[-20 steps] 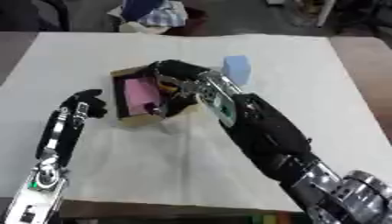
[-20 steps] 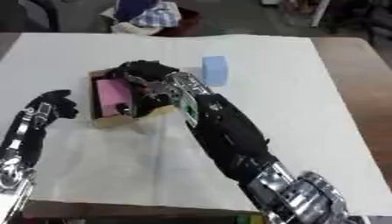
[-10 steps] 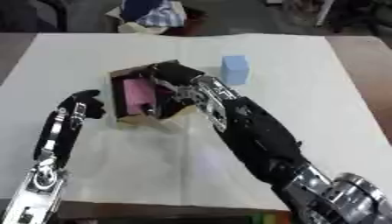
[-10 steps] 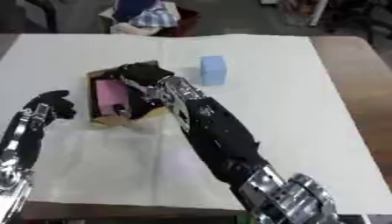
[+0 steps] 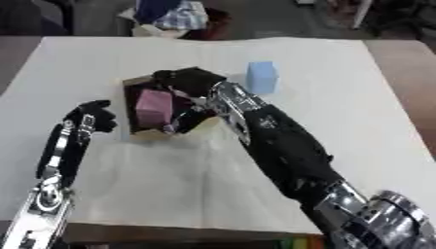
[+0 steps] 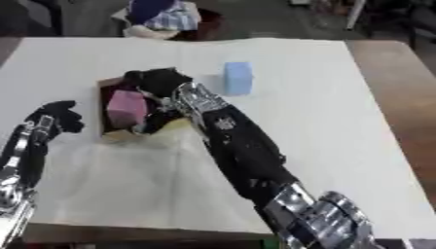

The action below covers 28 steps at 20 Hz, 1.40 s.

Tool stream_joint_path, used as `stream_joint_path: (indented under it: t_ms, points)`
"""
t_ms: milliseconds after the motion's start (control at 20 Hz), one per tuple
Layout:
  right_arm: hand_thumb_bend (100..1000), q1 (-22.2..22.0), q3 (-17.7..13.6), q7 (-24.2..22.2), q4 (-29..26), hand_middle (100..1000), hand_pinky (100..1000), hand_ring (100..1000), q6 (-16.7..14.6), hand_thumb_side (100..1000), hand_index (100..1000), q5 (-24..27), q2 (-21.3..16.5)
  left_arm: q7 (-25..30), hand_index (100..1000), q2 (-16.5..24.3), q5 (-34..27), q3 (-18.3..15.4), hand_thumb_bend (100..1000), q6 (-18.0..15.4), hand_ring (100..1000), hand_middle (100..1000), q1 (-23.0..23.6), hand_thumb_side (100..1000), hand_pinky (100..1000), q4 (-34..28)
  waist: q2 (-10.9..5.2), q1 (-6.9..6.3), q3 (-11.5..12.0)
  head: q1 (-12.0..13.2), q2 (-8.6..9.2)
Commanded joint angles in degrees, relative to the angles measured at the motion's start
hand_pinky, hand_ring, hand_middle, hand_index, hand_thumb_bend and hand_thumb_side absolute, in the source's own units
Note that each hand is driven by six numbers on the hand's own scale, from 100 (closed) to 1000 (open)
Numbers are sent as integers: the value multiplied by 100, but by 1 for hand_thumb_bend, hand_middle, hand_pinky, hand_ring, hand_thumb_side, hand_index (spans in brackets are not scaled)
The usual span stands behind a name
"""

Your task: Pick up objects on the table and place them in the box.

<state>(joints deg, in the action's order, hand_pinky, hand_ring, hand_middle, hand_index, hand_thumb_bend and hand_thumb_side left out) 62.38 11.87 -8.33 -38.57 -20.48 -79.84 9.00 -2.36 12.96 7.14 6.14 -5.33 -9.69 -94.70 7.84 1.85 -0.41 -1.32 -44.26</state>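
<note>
the left hand (image 5: 92,116) is held above the white cloth-covered table (image 5: 340,112) beside the small brown cardboard box (image 5: 136,131), apart from it, its fingers curled in and holding nothing. the right arm stretches forward from the lower right, and the right hand (image 5: 189,85) is bent down over the box, fingers open at the pink rectangular block (image 5: 153,105) inside. farther off, a light blue rectangular block (image 6: 238,77) stands on the cloth; the right eye view shows it clear of the arm.

My right hand (image 5: 189,86) reaches forward, fingers open; forearm stretched long. My left hand (image 5: 92,115) hangs curled, empty.
</note>
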Motion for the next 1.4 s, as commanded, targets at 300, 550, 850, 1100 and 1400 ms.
stream_joint_path:
  t_ms: [300, 550, 850, 1100, 1400]
  points:
    - [359, 305, -606, 442, -137, 976, 836, 868, 142, 545, 1000, -633, -351, -5, 777, 19, 4, -3, 100, -15, 595, 562, -74, 925, 634, -94, -54, -82, -23, -30, 14]
    - [271, 454, -1112, 453, -43, 961, 835, 855, 492, 532, 1000, -296, -729, -12, 777, 28, 4, -10, 100, -12, 595, 562, -60, 925, 634, -92, -61, -91, -65, -69, 14]
    - [172, 443, -1772, 578, 266, 940, 831, 841, 1045, 580, 1000, -79, -1024, -12, 777, 25, 2, -11, 100, -11, 595, 562, -57, 925, 634, -89, -63, -101, -84, -100, 14]
    - [118, 302, -2148, 817, 632, 940, 837, 855, 1519, 652, 1000, -66, -1104, -20, 777, 26, 1, -19, 100, -9, 595, 562, -52, 926, 634, -90, -62, -104, -82, -90, 14]
    - [161, 255, -2289, 982, 867, 974, 900, 971, 2099, 668, 1000, -310, -1108, -20, 777, 21, 1, -15, 100, -9, 595, 562, -51, 927, 634, -86, -59, -100, -71, -91, 14]
